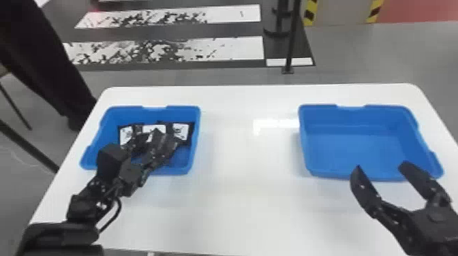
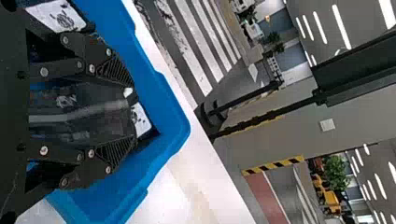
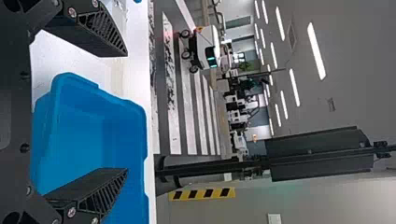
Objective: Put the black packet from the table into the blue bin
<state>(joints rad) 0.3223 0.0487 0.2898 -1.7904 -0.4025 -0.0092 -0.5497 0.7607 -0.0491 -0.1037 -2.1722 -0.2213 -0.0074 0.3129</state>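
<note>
Packet (image 2: 79, 112), black and glossy, sits between the 2 fingers of my left tool (image 1: 153, 139). The fingers are opening to let go of it, their gap still clearly tighter than the gap on my right tool (image 1: 381, 166). I have this packet down inside the left blue bin (image 1: 114, 117), with my left arm reaching in from the near side. The bin's walls stand around my fingers; whether the packet touches the floor of the bin, I cannot tell.

Other dark packets (image 1: 189, 138) lie in the same bin, just beyond and beside my left fingers. 3 white labels (image 1: 180, 131) show there in the head view, partly covered by my tool. How many packets lie under them, I cannot tell.

My right tool is wide, its 2 fingers well apart and nothing between them, at the near side of the right blue bin (image 1: 357, 146).

Both bins rest on a white counter (image 1: 245, 190), well apart from each other. Behind it, white stripes (image 1: 235, 47) mark the floor, and a black post (image 1: 293, 37) stands near them. Farther right, there is yellow-and-black striping (image 1: 309, 13).
</note>
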